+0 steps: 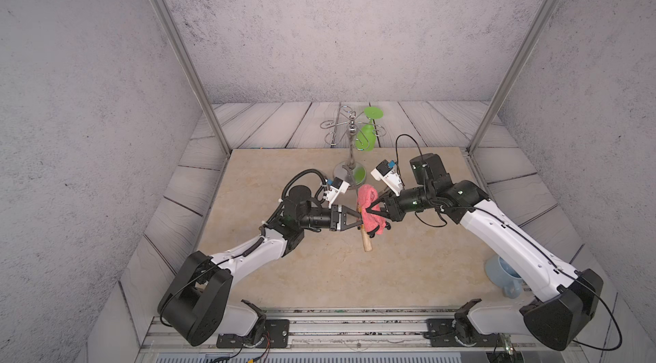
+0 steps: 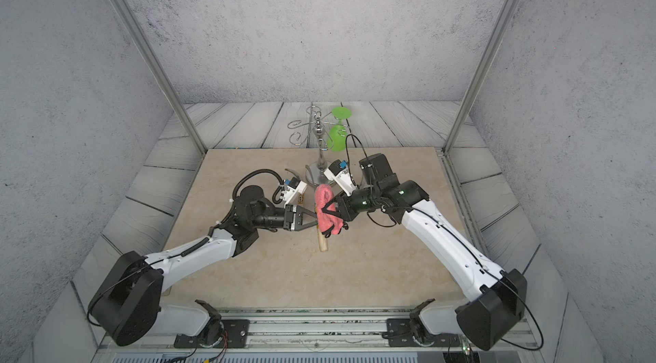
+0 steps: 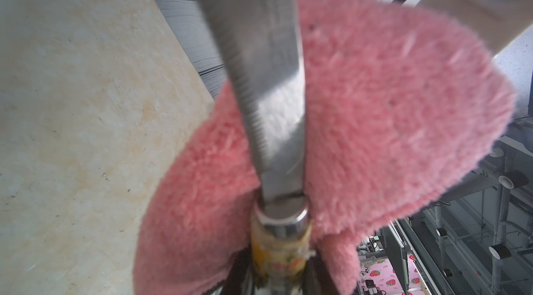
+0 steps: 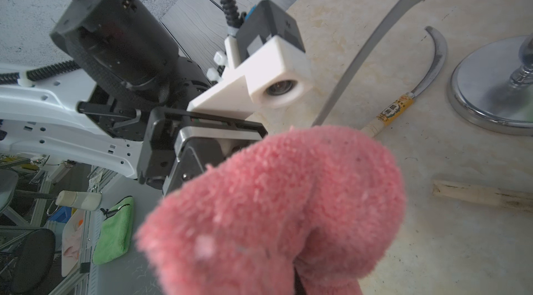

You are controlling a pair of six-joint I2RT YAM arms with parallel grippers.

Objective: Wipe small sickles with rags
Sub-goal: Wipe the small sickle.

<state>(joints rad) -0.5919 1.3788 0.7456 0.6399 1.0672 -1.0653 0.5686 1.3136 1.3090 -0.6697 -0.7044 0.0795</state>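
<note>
both grippers meet mid-table on one sickle and the rag
left gripper (image 2: pixel 314 218) pinched onto the small sickle (image 2: pixel 323 242) at the cloth's edge; pale wooden handle end pokes out below the cloth toward the camera; right gripper (image 2: pixel 328 209) clamped on the pink rag (image 2: pixel 323 198), which drapes over the sickle, black strap bits hanging at its near edge; second sickle (image 2: pixel 294 172) lies on the beige table (image 2: pixel 355 272) by the left wrist camera, partly hidden; chrome wire-armed stand (image 2: pixel 321 155) behind; green goblet (image 2: pixel 337 135) hangs upside down on it
</note>
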